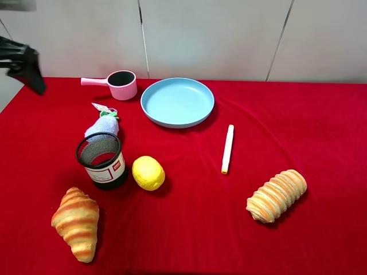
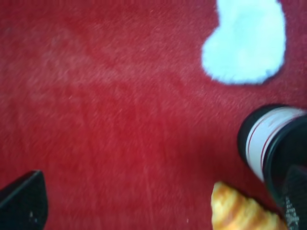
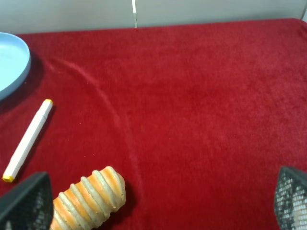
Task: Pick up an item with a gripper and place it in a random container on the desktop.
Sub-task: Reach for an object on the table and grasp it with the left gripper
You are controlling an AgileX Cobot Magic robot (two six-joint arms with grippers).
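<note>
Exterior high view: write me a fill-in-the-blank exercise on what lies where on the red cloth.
1. The light-blue plate holds ____.
2. In this view the lemon sits to the ____ of the mesh cup.
3. The plush eggplant lies between the mesh cup and the saucepan, whose colour is ____.
4. The white marker has a tip coloured ____.
Missing words: nothing; right; pink; yellow.

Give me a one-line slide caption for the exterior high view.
Left tool hovers at far left; plush eggplant lies behind mesh cup, blue plate farther right, on red cloth.
</note>
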